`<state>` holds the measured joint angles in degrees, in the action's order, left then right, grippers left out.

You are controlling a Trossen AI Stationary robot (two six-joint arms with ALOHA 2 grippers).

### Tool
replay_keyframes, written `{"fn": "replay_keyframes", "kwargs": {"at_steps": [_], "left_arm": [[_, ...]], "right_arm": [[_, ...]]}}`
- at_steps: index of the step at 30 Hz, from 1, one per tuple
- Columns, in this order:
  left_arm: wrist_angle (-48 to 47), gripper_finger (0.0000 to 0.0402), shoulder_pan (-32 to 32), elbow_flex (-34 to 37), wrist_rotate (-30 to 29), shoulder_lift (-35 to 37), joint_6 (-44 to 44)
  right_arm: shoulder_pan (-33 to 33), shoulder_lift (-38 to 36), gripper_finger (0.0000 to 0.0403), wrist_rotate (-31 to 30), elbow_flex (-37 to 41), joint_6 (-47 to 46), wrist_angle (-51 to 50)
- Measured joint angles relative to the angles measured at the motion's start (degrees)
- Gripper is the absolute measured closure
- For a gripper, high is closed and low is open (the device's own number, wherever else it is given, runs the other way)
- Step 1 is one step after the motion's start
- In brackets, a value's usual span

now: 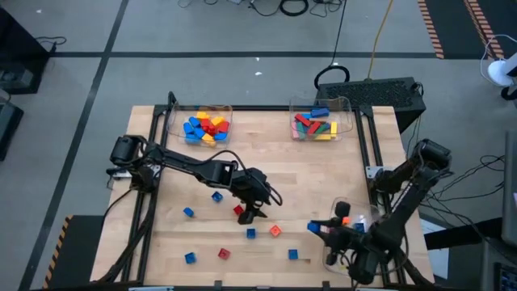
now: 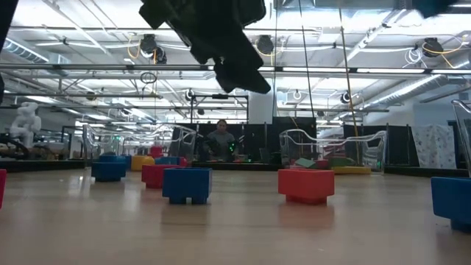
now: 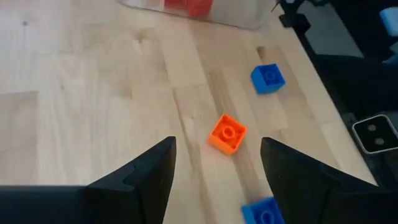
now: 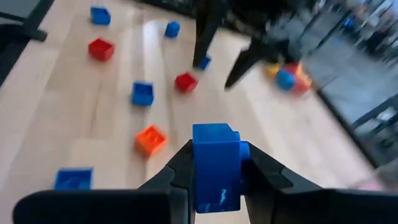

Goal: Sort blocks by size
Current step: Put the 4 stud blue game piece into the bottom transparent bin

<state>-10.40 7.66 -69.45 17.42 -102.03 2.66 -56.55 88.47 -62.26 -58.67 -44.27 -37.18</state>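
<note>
The right gripper [image 4: 216, 163] sits at the table's near right corner, clenched on a blue block [image 4: 216, 167] held between its fingers. A good carry here would lift it well above the loose bricks and swing toward the near right tray, keeping the squeeze steady. The orange block [image 4: 150, 139] lies just ahead of it.

Mid-table, the left gripper [image 1: 252, 212] hangs with its fingers released and empty, a red block [image 1: 239, 210] just beside it. From its wrist, the orange block [image 3: 227, 132] shows ahead between the parted fingers; a forward descent would suit it.

Loose blue and red blocks scatter around. That left arm looks clear of the right's route. Farthest off, the left tray [image 1: 228, 111] and right tray [image 1: 349, 109] hold sorted blocks.
</note>
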Motion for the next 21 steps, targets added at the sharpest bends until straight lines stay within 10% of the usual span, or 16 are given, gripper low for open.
{"fn": "replay_keyframes", "kwargs": {"at_steps": [21], "left_arm": [[-4.7, 0.0172, 4.5, 17.6, -25.5, 21.0, 12.0]], "right_arm": [[-5.4, 0.0, 0.0329, 28.6, 0.0, -35.7, -15.9]]}}
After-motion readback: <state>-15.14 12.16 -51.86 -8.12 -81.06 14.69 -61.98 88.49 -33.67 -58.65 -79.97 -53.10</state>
